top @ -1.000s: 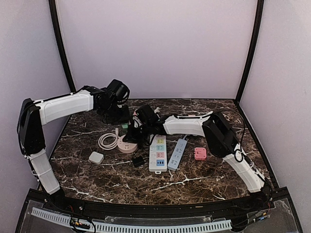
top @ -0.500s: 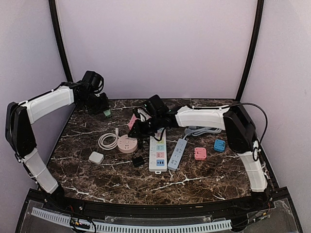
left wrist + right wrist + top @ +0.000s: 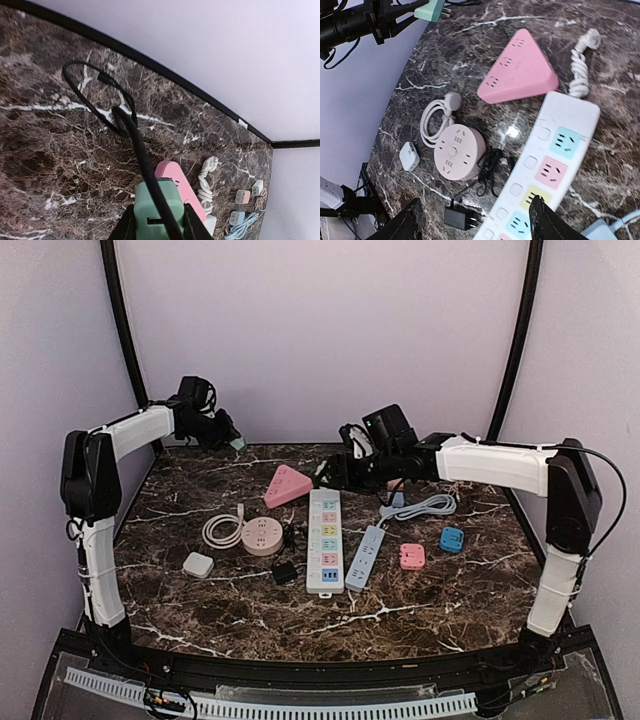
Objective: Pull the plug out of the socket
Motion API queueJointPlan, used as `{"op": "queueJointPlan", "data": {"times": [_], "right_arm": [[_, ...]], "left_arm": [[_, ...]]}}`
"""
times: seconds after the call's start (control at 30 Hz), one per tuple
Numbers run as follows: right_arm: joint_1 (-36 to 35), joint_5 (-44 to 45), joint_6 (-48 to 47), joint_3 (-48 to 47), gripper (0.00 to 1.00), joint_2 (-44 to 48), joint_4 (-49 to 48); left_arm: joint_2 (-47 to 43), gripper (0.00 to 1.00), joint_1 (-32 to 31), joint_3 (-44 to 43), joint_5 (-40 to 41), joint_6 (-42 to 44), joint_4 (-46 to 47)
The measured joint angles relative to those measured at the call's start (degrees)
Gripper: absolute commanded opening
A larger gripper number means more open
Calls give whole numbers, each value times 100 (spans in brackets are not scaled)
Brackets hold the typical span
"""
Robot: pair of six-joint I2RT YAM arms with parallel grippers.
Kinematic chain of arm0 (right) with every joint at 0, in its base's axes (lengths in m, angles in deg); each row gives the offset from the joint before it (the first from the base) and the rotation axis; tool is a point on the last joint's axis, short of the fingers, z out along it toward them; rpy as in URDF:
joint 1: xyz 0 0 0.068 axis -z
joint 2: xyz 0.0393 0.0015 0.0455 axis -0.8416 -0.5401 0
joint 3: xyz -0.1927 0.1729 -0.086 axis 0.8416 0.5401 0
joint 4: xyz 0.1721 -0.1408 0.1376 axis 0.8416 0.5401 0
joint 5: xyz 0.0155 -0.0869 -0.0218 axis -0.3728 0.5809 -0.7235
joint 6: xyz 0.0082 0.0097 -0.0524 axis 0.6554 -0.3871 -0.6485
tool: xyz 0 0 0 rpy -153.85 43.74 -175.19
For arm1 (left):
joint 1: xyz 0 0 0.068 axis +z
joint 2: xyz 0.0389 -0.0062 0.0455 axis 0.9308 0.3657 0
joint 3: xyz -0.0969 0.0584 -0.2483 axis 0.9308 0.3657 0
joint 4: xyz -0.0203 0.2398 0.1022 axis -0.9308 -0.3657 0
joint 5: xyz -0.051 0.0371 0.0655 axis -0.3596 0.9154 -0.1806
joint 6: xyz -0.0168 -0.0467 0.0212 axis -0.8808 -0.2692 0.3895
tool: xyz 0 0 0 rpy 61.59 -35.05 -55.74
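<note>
The plug is a mint-green block (image 3: 157, 210) trailing a black cable (image 3: 100, 107). My left gripper (image 3: 159, 226) is shut on it, one finger on each side. In the top view the left gripper (image 3: 232, 440) holds the plug (image 3: 238, 444) in the air at the table's far left corner. The round pink socket (image 3: 263, 537) lies flat on the table with nothing plugged in, also seen from the right wrist (image 3: 458, 151). My right gripper (image 3: 335, 472) hangs open and empty above the white strip's far end, its fingers (image 3: 407, 225) wide apart.
A pink triangular socket (image 3: 287, 484), a long white power strip (image 3: 324, 540), a blue-grey strip (image 3: 366, 557), a black charger (image 3: 285, 572), a white cube (image 3: 198, 564), a coiled white cord (image 3: 222, 531), and small pink (image 3: 412, 557) and blue (image 3: 452, 539) adapters lie on the marble table.
The left gripper has carried the green plug up and away to the far left corner. The right gripper has opened, moved away from the round socket and drawn back to the right.
</note>
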State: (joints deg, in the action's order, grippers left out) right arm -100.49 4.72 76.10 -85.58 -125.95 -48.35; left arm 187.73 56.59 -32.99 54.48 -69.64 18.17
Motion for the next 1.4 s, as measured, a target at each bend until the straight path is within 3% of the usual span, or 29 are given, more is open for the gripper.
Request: {"op": "queueJointPlan", "data": {"times": [0.2, 0.7, 1.13, 1.3, 1.4], "right_arm": [[286, 291, -4, 957, 76, 614, 61], [361, 710, 2, 1906, 77, 1207, 103], [422, 874, -11, 2245, 79, 1628, 219], [450, 938, -46, 2245, 92, 1668, 229], [468, 1051, -105, 2245, 99, 1687, 254]], "left_arm": [[911, 20, 2, -55, -481, -188, 28], [931, 36, 61, 717, -605, -173, 129], [909, 76, 61, 778, -291, 264, -55], [723, 96, 39, 778, -133, 487, -203], [479, 99, -17, 804, 37, 640, -304]]}}
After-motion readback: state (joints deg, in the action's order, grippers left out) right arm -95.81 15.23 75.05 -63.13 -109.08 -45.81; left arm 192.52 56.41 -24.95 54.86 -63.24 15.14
